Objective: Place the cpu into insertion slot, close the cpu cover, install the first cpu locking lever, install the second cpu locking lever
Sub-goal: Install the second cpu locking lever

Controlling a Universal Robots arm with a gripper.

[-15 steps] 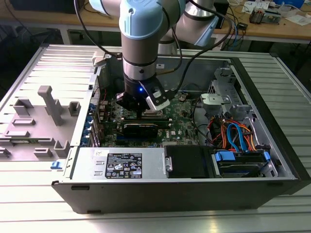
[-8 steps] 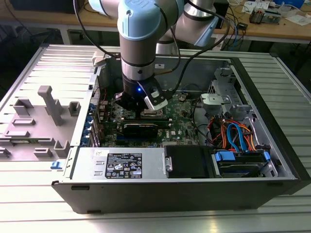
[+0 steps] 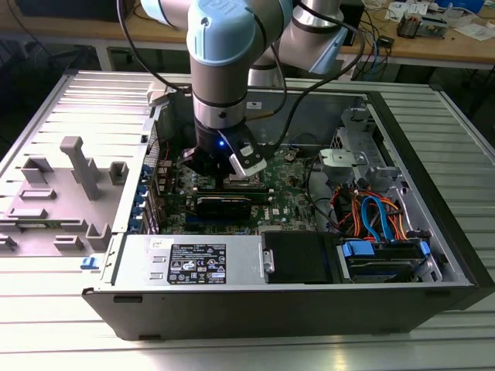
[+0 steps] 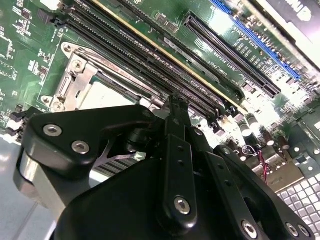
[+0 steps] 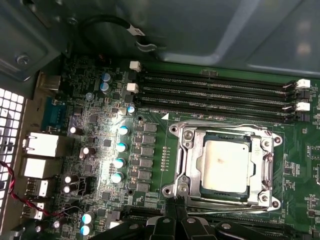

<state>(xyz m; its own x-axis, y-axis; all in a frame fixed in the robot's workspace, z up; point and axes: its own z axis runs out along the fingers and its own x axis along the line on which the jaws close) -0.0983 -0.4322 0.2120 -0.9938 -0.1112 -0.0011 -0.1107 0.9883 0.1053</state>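
The arm's gripper point(image 3: 232, 171) hung low inside the open computer case point(image 3: 433, 224), just above the motherboard point(image 3: 290, 197). In the first wrist view its black fingertips point(image 5: 176, 212) stood pressed together with no gap between them and nothing clamped, right at the edge of the socket.

The cpu point(image 5: 225, 167), with its pale silver top, lay seated flat in the socket just ahead of those fingertips. The cpu cover point(image 5: 191, 150) was down over it, its metal frame ringing the chip on all sides and the chip showing through the square opening. A thin wire locking lever point(image 5: 225, 126) ran along the far side of the frame from the gripper; whether it was latched I could not tell.

Beyond the socket, farther from the gripper, four black memory slots point(image 5: 215, 92) lay parallel, and a group of blue-topped capacitors point(image 5: 120, 155) stood to one side of it.

In the second wrist view the closed finger linkage point(image 4: 172, 150) covered most of the socket, with a corner of the cover frame point(image 4: 75, 85) showing past it, beside the long memory slots point(image 4: 150, 60).
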